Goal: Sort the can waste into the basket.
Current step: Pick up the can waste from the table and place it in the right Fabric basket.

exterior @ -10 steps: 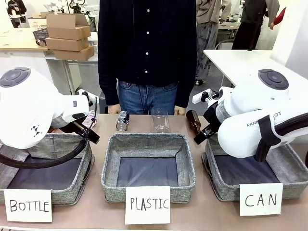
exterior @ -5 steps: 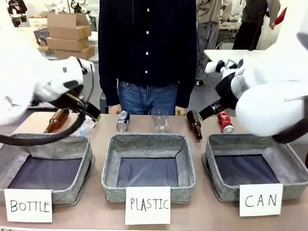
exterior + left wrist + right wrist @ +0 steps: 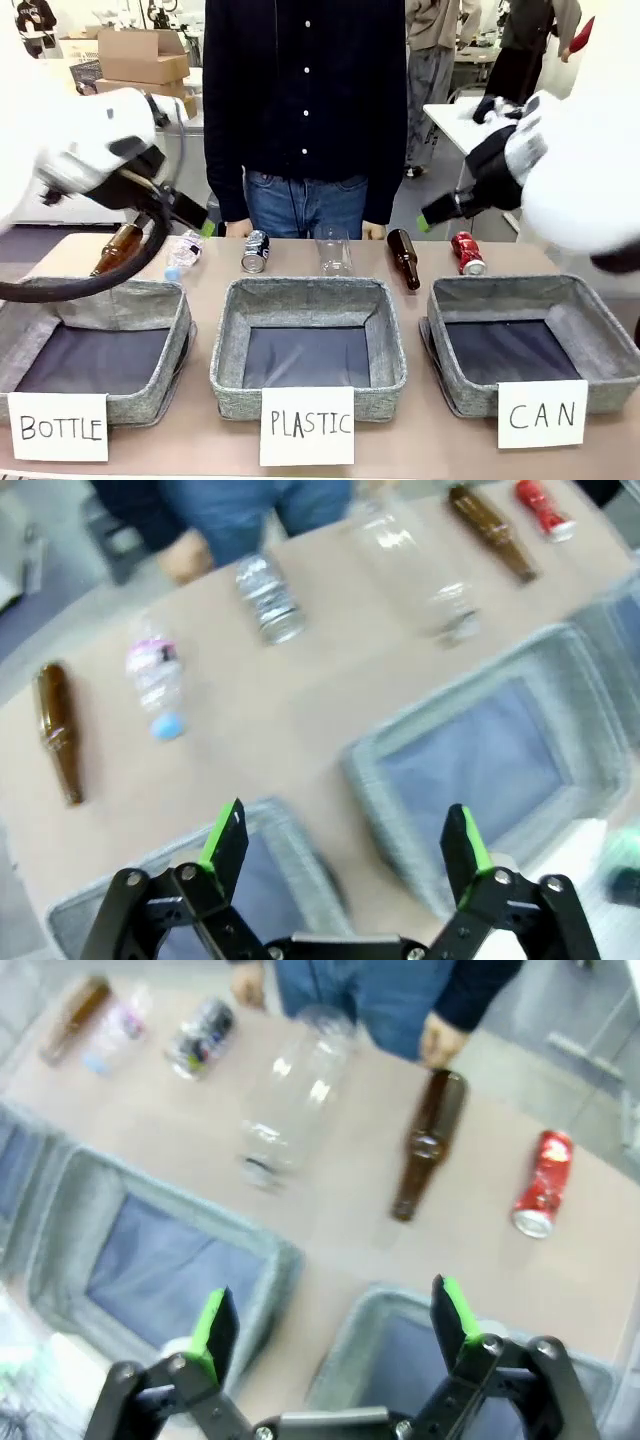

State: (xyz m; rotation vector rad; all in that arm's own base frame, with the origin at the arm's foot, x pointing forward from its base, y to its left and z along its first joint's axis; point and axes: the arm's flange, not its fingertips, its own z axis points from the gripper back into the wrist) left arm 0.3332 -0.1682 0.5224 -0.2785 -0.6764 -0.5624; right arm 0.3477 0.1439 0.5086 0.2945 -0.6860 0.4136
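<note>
From the front, the shiny red dented can (image 3: 466,252) is lying on the table just behind the square grey fabric basket (image 3: 590,345) with the "CAN" card, and the silver dark-printed can (image 3: 255,250) is lying behind the middle basket. In the left wrist view, the left gripper (image 3: 344,840) is hanging wide open and empty. In the right wrist view, the right gripper (image 3: 327,1327) is gaping open above the table, the red can beyond it.

Both arms were raised above the desk (image 3: 300,440). Left gripper (image 3: 345,842) gaped wide, holding nothing. Right gripper (image 3: 330,1322) likewise spread and empty, angled downward.
</note>
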